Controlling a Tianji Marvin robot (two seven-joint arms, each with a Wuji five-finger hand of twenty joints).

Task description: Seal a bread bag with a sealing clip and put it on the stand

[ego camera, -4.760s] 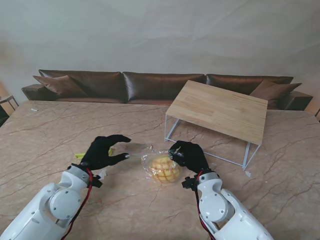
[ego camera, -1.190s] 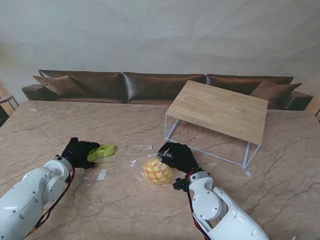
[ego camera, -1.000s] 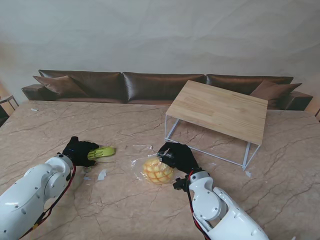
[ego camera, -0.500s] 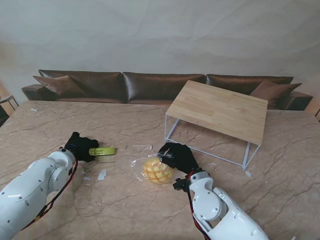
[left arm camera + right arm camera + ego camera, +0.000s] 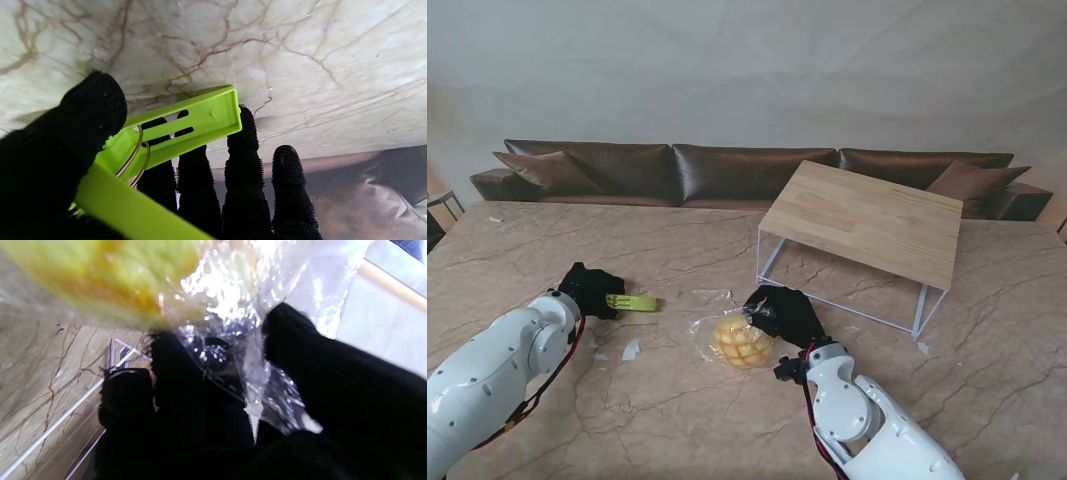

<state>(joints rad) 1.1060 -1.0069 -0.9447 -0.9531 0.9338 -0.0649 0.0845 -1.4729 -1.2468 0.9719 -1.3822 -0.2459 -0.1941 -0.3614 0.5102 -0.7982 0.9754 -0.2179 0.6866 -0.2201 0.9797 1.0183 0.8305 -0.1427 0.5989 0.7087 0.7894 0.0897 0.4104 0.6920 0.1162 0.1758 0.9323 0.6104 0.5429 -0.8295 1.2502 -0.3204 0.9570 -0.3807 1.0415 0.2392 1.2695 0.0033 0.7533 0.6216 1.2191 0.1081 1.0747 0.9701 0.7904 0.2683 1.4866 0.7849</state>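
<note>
At three o'clock from the left hand (image 5: 589,292), clamped on the clip (image 5: 632,301), lies the bag (image 5: 739,338), its neck pinched in the right hand (image 5: 785,312).

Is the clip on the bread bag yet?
No, the green clip is held in the left hand, apart from the bread bag gripped by the right hand.

Both arms are glossy white rounded shells with red-and-black cables at the wrists, ending in black knitted gloves: left hand (image 5: 587,291), right hand (image 5: 784,313).
</note>
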